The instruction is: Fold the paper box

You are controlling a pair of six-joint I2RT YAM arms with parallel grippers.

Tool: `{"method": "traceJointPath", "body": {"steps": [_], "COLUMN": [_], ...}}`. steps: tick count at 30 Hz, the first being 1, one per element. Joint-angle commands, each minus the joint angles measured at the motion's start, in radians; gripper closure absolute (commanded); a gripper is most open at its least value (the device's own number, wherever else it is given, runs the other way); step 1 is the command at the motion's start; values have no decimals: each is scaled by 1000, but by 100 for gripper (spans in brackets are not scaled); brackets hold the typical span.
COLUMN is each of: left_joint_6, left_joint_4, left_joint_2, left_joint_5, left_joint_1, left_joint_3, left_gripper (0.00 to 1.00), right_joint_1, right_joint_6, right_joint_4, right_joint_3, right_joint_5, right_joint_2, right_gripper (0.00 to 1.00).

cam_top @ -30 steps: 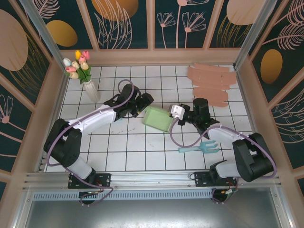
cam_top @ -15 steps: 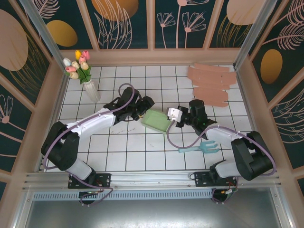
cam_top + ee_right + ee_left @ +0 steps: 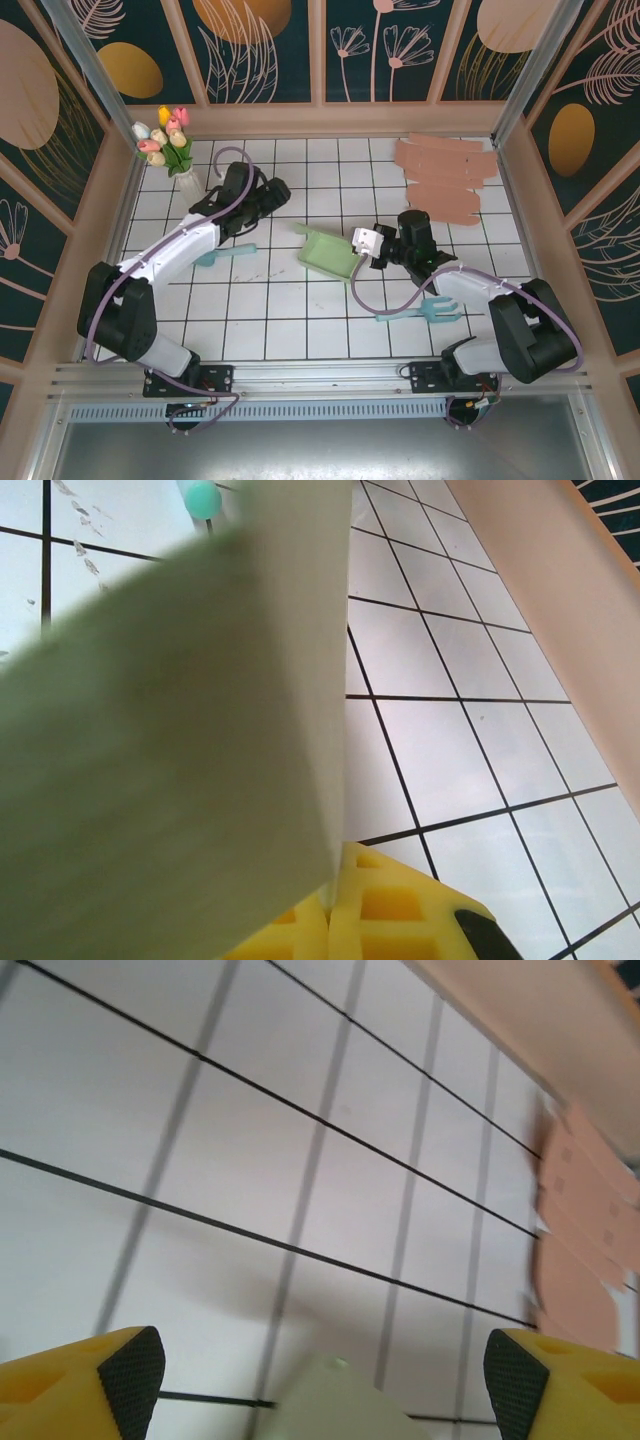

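The pale green paper box (image 3: 328, 253) is held partly folded above the tiled table centre, one flap pointing up-left. My right gripper (image 3: 364, 246) is at its right edge; in the right wrist view the yellow fingers (image 3: 400, 915) are shut on the edge of the paper box (image 3: 170, 740), which looms large and blurred. My left gripper (image 3: 277, 189) hangs apart from the box, up and to its left. In the left wrist view the left gripper (image 3: 322, 1375) is open, black pads (image 3: 131, 1370) wide apart, with just the box's flap tip (image 3: 335, 1405) low between them.
A vase of tulips (image 3: 176, 152) stands at the back left. Pink cardboard sheets (image 3: 445, 175) lie at the back right and show as pink sheets (image 3: 580, 1230) in the left wrist view. A teal fork (image 3: 420, 311) lies near the right arm, a teal tool (image 3: 226, 255) under the left arm.
My left gripper has moved away from the box's left side and drawn back up and to the left. The box has settled slightly; my right gripper holds its place.
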Motion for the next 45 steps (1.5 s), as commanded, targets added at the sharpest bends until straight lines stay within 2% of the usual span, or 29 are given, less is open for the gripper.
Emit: {"method": "traceJointPath", "body": {"steps": [1,7,12,18,22,27,34,45], "left_joint_6": [33,-70,-150,-182,-187,-213,-230,-229], "left_joint_4": [60,124,172,180,171,180,183,219], "left_joint_2": [23,59,47,82,75,56,34,56], "left_joint_5": [86,194,215,273,250,258,235,206], "left_joint_1": [-13,-19,-61,-110,-118,-146,-161,-167], "left_joint_3": [-35,-57,-78,-41,-34,-32,-43,-117], "left_gripper": [14,7,8,8,9,9,15,30], "right_joint_1": [7,4,-11,-24,-21,-13,15,47], "right_joint_6": [-14,-11,0,45,86,95,94,37], "right_joint_4": [-18,-17,-7,56,102,105,131,71], "right_joint_3": [20,22,23,9,3,11,1,17], "right_joint_5": [-17,-17,-40,-94,-138,-127,-98,-8], "right_joint_2": [-14,-6,-6,-20,-51,-68,-45,1], "right_gripper": [100,100,100,100,100,100,100,98]}}
